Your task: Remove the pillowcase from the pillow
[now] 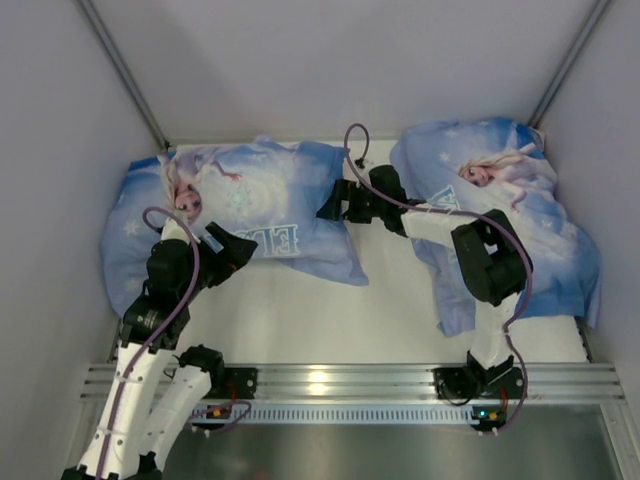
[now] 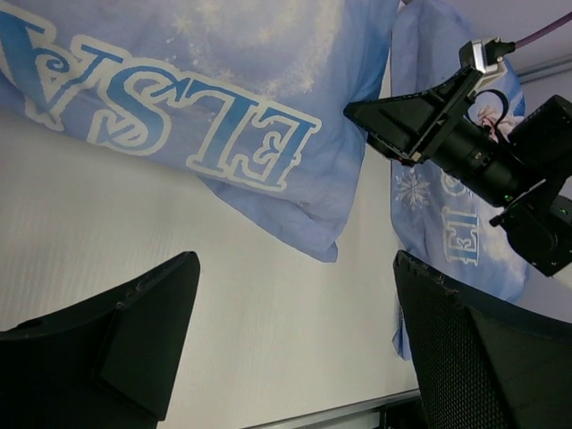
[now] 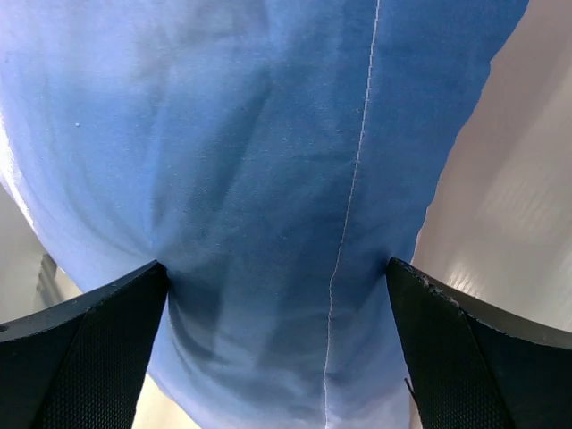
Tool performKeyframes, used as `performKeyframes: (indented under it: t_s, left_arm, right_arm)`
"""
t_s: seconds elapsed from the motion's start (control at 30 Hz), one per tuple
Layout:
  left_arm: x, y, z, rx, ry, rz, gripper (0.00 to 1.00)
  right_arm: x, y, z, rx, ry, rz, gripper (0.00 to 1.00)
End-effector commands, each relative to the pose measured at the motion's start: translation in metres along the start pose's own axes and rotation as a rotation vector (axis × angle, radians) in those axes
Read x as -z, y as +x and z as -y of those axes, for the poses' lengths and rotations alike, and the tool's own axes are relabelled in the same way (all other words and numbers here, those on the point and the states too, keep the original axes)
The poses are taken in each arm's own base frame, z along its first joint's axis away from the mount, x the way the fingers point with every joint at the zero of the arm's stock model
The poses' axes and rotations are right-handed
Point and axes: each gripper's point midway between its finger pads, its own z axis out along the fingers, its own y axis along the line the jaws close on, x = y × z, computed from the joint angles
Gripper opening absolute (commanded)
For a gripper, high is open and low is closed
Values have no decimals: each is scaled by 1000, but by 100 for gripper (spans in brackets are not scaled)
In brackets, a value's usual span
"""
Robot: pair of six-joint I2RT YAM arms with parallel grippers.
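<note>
The pillowcase [image 1: 270, 195], light blue with a princess print and "ELSA" lettering, lies on the far left part of the white surface [image 1: 330, 310]. It is stuffed plump, and the pillow inside it is wholly covered. Its lettered edge faces the arms.

The left pincer [image 1: 240, 255] is released, with its jaws spread wide. It hovers over bare surface just beside the near edge of the pillowcase, close to the lettering, and touches no fabric.

The right pincer [image 1: 332, 205] is at the right end of the pillowcase. Its jaws also stand wide, and in the wrist view blue cloth with a stitched seam fills the whole gap between them. It is not clenched on the cloth.

A second Elsa-printed pillow [image 1: 530, 215] lies at the far right, apart from the first, and the right arm reaches across its left side.
</note>
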Motion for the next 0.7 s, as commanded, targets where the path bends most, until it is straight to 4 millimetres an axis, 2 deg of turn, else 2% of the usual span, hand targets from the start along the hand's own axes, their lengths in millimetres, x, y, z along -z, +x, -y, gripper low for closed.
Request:
performKeyframes:
  t_s: [0.0,0.07,0.1,0.13,0.27,0.33,0.37,0.4,0.43,0.47,0.5,0.53,0.57,0.6,0.63,0.67]
  left_arm:
    - [10,-4,17,-29,69,-7,92]
    - [12,-6,19,-33,76,4,92]
    - [13,-7,19,-32,80,8,92]
    - [13,-7,19,-29,78,10,92]
    - [9,-7,19,-23,67,-3,92]
    - [7,-7,19,-26,62,-10,92]
    - [6,-6,18,-27,58,-16,92]
    - [5,-6,17,-28,54,-15,92]
    - [5,-6,17,-28,55,-19,92]
    - [3,-4,16,-29,51,-25,92]
    - [3,-5,16,-29,47,-23,92]
    - [2,-5,15,-29,42,-23,92]
    - [0,-6,13,-32,30,-23,92]
    - [-2,-6,10,-38,13,-19,91]
    - [-5,-12,1,-38,-38,11,93]
    - [-10,-15,-9,-25,-99,22,93]
  right_arm:
    - [5,-18,14,103,122,114,99]
    - [-4,-15,7,118,69,75,99]
    - [-16,-1,10,113,35,23,100]
    - [-21,12,-9,124,-74,-36,99]
    - [-37,29,-43,155,-216,-75,98]
    - [-39,29,-51,159,-238,-67,82]
    - [-40,27,-53,142,-238,-63,65]
    - [-39,24,-54,139,-239,-54,18]
    - [-38,19,-50,128,-214,-38,0]
    - [-35,21,-42,116,-180,-39,0]
    - [-25,11,-48,125,-171,-4,0]
    - [-19,1,-36,121,-110,43,0]
    - [-11,4,-22,118,-57,55,0]
    - [6,-13,-27,129,-38,110,0]
    - [19,-26,-3,104,53,150,0]
    - [30,-26,11,84,98,156,0]
